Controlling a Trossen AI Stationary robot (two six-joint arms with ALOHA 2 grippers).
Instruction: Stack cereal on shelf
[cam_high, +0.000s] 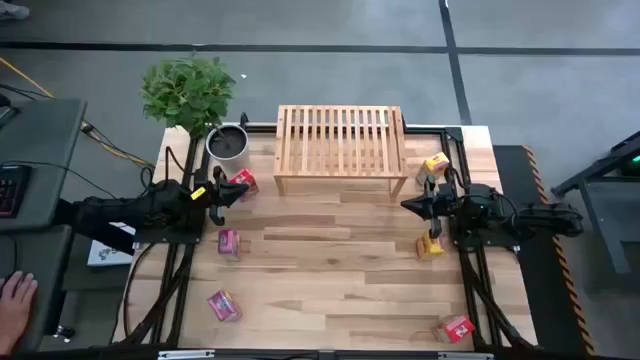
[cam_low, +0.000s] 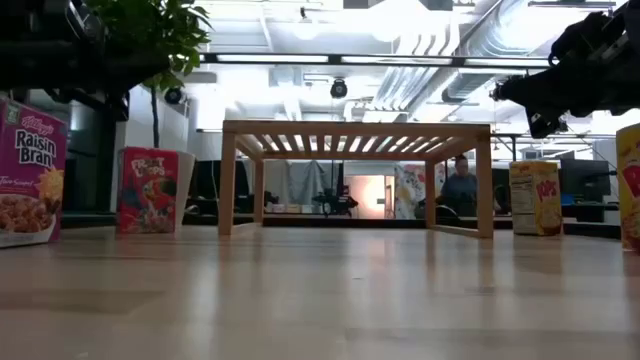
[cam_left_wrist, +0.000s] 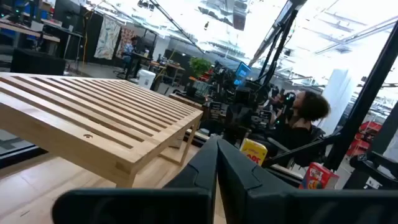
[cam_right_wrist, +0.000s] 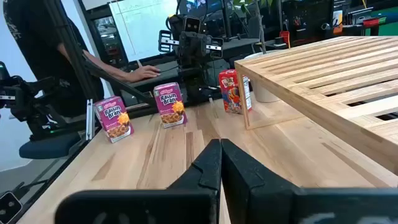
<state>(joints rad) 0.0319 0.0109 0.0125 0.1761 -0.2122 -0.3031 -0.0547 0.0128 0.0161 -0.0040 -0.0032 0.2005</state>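
Note:
The slatted wooden shelf (cam_high: 340, 150) stands on its legs at the table's far middle. Several cereal boxes stand on the table. On the left are a red box (cam_high: 243, 183) and two pink boxes (cam_high: 229, 242) (cam_high: 223, 305). On the right are two yellow boxes (cam_high: 435, 163) (cam_high: 430, 245) and a red box (cam_high: 455, 328). My left gripper (cam_high: 215, 195) hovers shut beside the left red box, raised above the table. My right gripper (cam_high: 425, 205) hovers shut between the two yellow boxes. Their fingers meet in the wrist views (cam_left_wrist: 217, 165) (cam_right_wrist: 221, 158).
A potted plant (cam_high: 215, 125) stands at the far left corner beside the shelf. A person's hand (cam_high: 15, 298) rests off the table's near left. Bare tabletop (cam_high: 340, 270) lies in front of the shelf. People sit in the room beyond.

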